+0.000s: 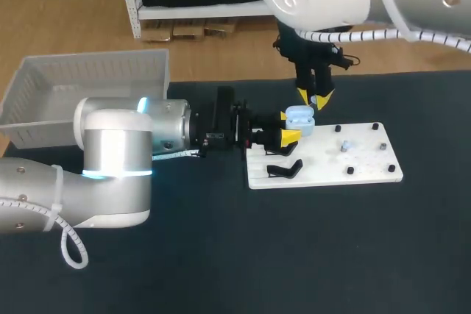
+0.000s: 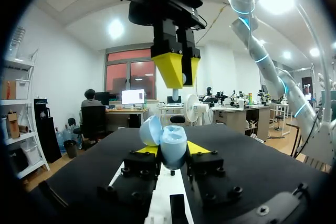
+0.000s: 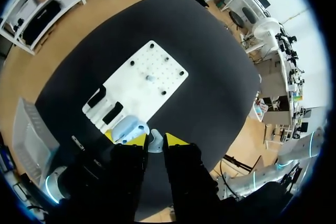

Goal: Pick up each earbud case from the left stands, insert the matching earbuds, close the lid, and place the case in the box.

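Observation:
My left gripper (image 1: 288, 128) is shut on a light blue earbud case (image 1: 300, 118) and holds it, lid open, over the left end of the white pegboard (image 1: 368, 163). In the left wrist view the case (image 2: 168, 140) sits between my yellow tips, lid tilted back. Directly above the case hangs my right gripper (image 1: 313, 98), pointing down, shut on a small pale earbud (image 3: 155, 141). From the left wrist view the right gripper (image 2: 176, 72) shows the earbud (image 2: 182, 80) between its tips. A second earbud (image 1: 346, 145) rests on the board.
Two black stands (image 1: 283, 170) sit on the board's left end, under my left gripper. Short black pegs dot the board's right half. A white basket (image 1: 73, 93) stands at the table's back left. Dark table surface lies in front of the board.

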